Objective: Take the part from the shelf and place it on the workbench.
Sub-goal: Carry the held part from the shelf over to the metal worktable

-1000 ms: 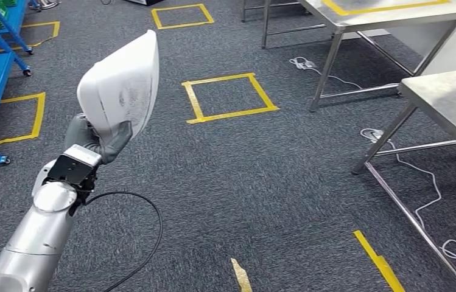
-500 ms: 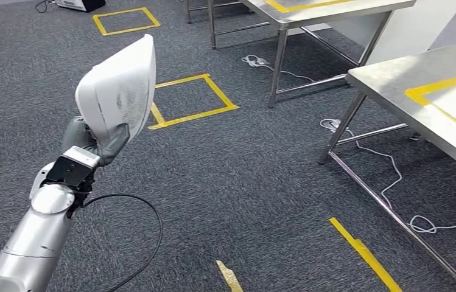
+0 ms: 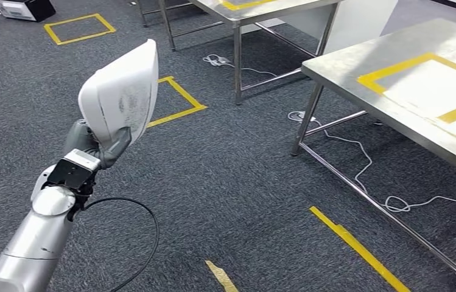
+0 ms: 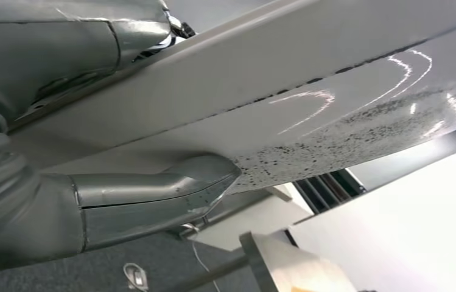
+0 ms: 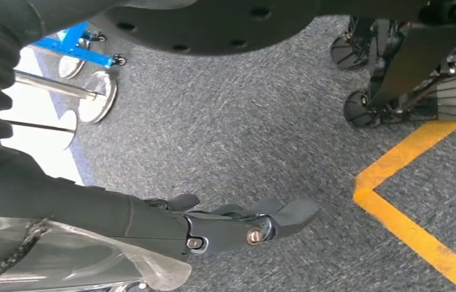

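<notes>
In the head view my left hand (image 3: 98,143) grips the lower edge of a white curved plastic part (image 3: 122,91) and holds it upright above the carpet. The left wrist view shows the thumb (image 4: 152,198) pressed against the part's speckled white surface (image 4: 310,103). A steel workbench (image 3: 359,67) with a yellow tape rectangle stands at the right, well clear of the part. My right hand (image 5: 237,225) hangs over the grey carpet with its fingers stretched out and nothing in them.
A second steel table (image 3: 256,9) stands further back. White cables (image 3: 359,158) trail on the carpet under the benches. Yellow tape squares (image 3: 179,100) and a tape strip (image 3: 353,243) mark the floor. A black cable (image 3: 134,243) loops from my left arm.
The whole view has swung to the right: the workbench now sits larger and nearer, and the blue shelf has left the picture. My left hand still holds the part the same way.
</notes>
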Controlling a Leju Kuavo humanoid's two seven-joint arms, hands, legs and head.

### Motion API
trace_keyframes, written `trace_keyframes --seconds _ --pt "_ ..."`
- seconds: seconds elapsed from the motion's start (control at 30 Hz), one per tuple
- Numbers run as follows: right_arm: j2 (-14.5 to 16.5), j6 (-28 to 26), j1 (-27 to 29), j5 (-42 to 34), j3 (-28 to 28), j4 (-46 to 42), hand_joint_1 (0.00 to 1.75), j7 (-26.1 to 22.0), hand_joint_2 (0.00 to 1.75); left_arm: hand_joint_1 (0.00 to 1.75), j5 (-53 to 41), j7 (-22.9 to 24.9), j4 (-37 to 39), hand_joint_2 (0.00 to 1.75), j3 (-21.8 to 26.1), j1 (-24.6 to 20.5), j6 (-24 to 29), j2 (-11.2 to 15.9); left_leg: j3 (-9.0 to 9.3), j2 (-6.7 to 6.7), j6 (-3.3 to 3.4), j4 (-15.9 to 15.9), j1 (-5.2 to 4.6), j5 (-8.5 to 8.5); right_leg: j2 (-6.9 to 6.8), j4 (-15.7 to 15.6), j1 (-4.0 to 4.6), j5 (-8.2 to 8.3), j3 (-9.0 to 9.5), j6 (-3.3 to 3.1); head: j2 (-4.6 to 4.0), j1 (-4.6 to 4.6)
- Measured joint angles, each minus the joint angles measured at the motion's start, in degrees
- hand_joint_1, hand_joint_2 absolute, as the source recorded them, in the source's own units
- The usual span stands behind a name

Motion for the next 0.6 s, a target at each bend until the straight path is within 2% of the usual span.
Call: trace_keyframes --seconds 0.07,0.1,0.13,0.17,0.2,0.23,0.27,0.3,0.33,0.37,0.4,0.43,0.5,0.53,0.6 --pt "0.0 0.15 0.06 0.07 -0.01 0.0 0.0 0.01 1.75 1.75 0.02 -0.03 -0.03 1.75 -0.03 0.06 -0.28 -0.03 -0.38 -1.5 -0.59 1.56 0.3 -1.34 1.08 -0.29 -0.15 0.23 0.21 -0.68 0.0 -0.1" --pt "0.0 0.2 -0.01 0.09 -0.02 0.0 0.0 0.01 1.75 1.75 0.03 -0.05 -0.04 1.75 -0.03 0.13 -0.38 -0.02 -1.35 -2.86 -0.79 3.98 0.42 -2.84 1.65 -0.43 -0.27 0.34 0.36 -0.96 0.0 -0.22" --pt "0.0 0.25 -0.1 0.1 -0.02 0.0 0.0 0.0 1.75 1.75 0.03 -0.07 -0.05 1.75 -0.03 0.25 -0.43 0.0 -2.92 -4.18 -0.86 7.56 0.48 -4.67 2.27 -0.43 -0.23 0.36 0.4 -1.12 0.0 -0.31" --pt "0.0 0.27 -0.2 0.1 -0.02 0.0 0.0 0.0 1.75 1.75 0.04 -0.08 -0.06 1.75 -0.01 0.41 -0.44 0.04 -4.81 -4.87 -0.88 11.56 0.49 -6.39 2.95 -0.42 -0.18 0.37 0.42 -1.23 0.0 -0.36" --pt "0.0 0.29 -0.25 0.11 -0.02 0.0 0.0 0.0 1.75 1.75 0.04 -0.07 -0.06 1.75 0.01 0.6 -0.45 0.06 -6.46 -5.19 -0.86 14.83 0.49 -7.43 3.71 -0.41 -0.11 0.37 0.45 -1.28 0.0 -0.39" --pt "0.0 0.31 -0.24 0.11 -0.02 0.0 0.0 0.01 1.75 1.75 0.04 -0.07 -0.06 1.75 0.01 0.74 -0.46 0.08 -7.36 -5.33 -0.8 16.36 0.48 -7.35 4.47 -0.39 -0.05 0.37 0.49 -1.29 0.0 -0.38" --pt "0.0 0.35 -0.19 0.11 -0.02 0.0 0.0 0.01 1.75 1.75 0.04 -0.07 -0.06 1.75 0.01 0.83 -0.46 0.08 -7.22 -5.43 -0.66 15.63 0.47 -6.12 5.23 -0.35 -0.01 0.36 0.57 -1.29 0.0 -0.39" --pt "0.0 0.39 -0.15 0.11 -0.02 0.0 0.0 0.0 1.75 1.75 0.04 -0.07 -0.06 1.75 0.01 0.87 -0.46 0.08 -6.11 -5.7 -0.48 12.83 0.47 -4.01 5.97 -0.3 -0.01 0.36 0.66 -1.27 0.0 -0.39" --pt "0.0 0.45 -0.12 0.11 -0.02 0.0 0.0 -0.02 1.75 1.75 0.04 -0.07 -0.06 1.75 0.01 0.86 -0.46 0.09 -4.43 -6.56 -0.26 8.81 0.49 -1.74 6.67 -0.23 -0.05 0.33 0.71 -1.22 0.0 -0.39" --pt "0.02 0.52 -0.16 0.11 -0.02 0.0 0.0 -0.03 1.75 1.75 0.04 -0.07 -0.06 1.75 0.02 0.86 -0.46 0.11 -2.79 -7.61 -0.06 5.02 0.57 -0.16 7.36 -0.08 -0.01 0.3 0.63 -1.09 0.0 -0.36" --pt "0.03 0.56 -0.21 0.12 -0.02 0.0 0.0 -0.05 1.75 1.75 0.04 -0.07 -0.07 1.75 0.03 0.86 -0.46 0.16 -1.65 -8.48 0.07 2.3 0.58 0.72 7.99 0.03 -0.05 0.33 0.43 -0.85 0.0 -0.36" --pt "0.05 0.58 -0.21 0.13 -0.02 0.0 0.0 -0.05 1.75 1.75 0.04 -0.07 -0.07 1.75 0.04 0.87 -0.46 0.2 -1.07 -9.07 0.17 0.86 0.54 0.89 8.56 0.09 -0.14 0.39 0.18 -0.54 0.0 -0.34" --pt "0.06 0.6 -0.04 0.14 -0.02 0.0 0.0 -0.05 1.75 1.75 0.04 -0.06 -0.08 1.75 0.05 0.85 -0.45 0.24 -0.94 -8.47 0.51 0.39 0.39 0.8 9.52 -0.05 -0.38 0.6 -0.33 0.24 0.0 -0.35" --pt "0.05 0.58 0.11 0.15 -0.02 0.0 0.0 -0.05 1.75 1.75 0.04 -0.05 -0.08 1.75 0.04 0.82 -0.44 0.23 -0.82 -7.89 0.82 0.09 0.42 0.95 9.13 0.08 -0.39 0.45 -0.59 0.54 0.0 -0.31" --pt "0.04 0.55 0.21 0.2 -0.03 0.0 0.0 -0.05 1.75 1.75 0.04 -0.07 -0.1 1.75 0.04 0.8 -0.44 0.21 -0.57 -6.65 1.47 -0.51 0.61 1.29 6.43 2.95 -0.23 -1.43 -2.26 1.08 0.0 -0.05"
